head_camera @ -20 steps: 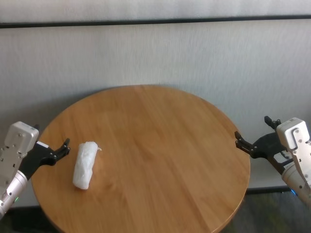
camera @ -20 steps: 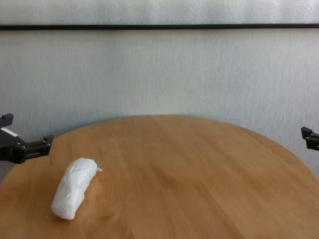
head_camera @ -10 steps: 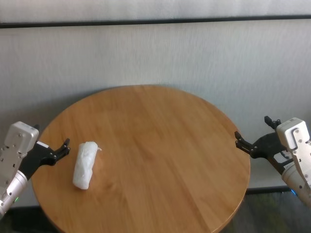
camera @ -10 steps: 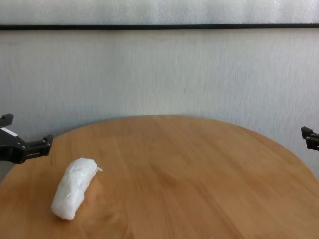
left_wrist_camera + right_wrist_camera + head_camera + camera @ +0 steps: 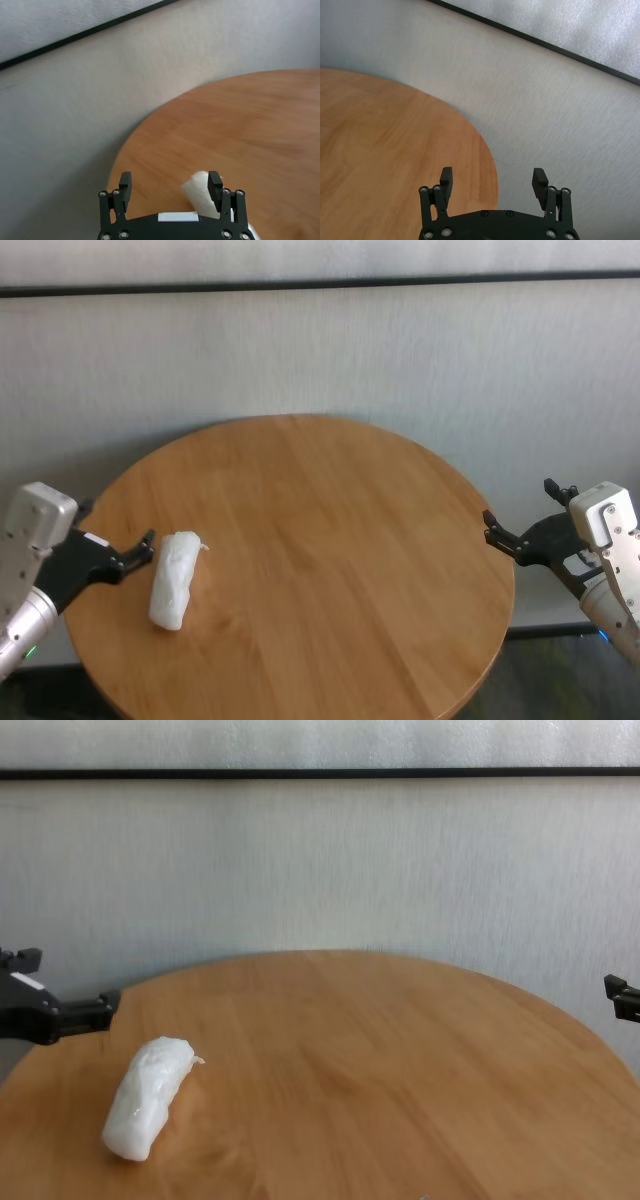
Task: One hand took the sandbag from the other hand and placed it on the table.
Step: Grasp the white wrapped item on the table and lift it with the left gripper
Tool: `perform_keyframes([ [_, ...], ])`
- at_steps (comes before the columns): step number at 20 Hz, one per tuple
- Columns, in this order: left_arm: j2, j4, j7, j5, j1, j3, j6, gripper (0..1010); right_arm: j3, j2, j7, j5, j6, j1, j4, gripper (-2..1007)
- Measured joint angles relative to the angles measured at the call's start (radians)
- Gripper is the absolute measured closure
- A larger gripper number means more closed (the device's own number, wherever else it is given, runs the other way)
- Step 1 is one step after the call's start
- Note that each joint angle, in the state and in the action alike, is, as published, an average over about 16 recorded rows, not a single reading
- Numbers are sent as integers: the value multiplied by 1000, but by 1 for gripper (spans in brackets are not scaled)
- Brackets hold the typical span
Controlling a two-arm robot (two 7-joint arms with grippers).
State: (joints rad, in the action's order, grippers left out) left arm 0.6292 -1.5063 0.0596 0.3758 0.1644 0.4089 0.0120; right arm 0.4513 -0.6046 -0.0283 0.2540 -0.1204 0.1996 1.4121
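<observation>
White sandbag [image 5: 173,579] lying flat on bench [image 5: 330,540], near its left edge, long axis pointing away from the robot; untouched by either arm. Left hand [image 5: 132,552] just beside the bag's far end, fingers apart, nothing held; from the left wrist view, bag end visible close to one fingertip [image 5: 214,181]. Right hand [image 5: 505,537] well apart, parked off the bench's right rim, fingers spread, empty.

Step judged: first pick-up, not yet made; handover and placing both pending. Next move calls for: centring left fingers across the bag's width, lowering to straddle it, closing gently. Soft lumpy fill likely to sag, so a mid-body grip preferable.
</observation>
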Motion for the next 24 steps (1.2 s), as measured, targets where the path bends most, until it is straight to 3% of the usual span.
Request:
perform_keyframes([
  [6,11,-113,42,129,-36,-41,201,10,0,0,0,0,0,0,0,5],
  [10,1,-168,37,185,-44,-53,336,10,0,0,0,0,0,0,0,5],
  [13,-12,-193,8,189,-42,-49,415,10,0,0,0,0,0,0,0,5],
  [15,-25,-200,-11,180,-37,-43,451,10,0,0,0,0,0,0,0,5],
  [24,-84,-165,-63,118,10,-9,531,10,0,0,0,0,0,0,0,5],
])
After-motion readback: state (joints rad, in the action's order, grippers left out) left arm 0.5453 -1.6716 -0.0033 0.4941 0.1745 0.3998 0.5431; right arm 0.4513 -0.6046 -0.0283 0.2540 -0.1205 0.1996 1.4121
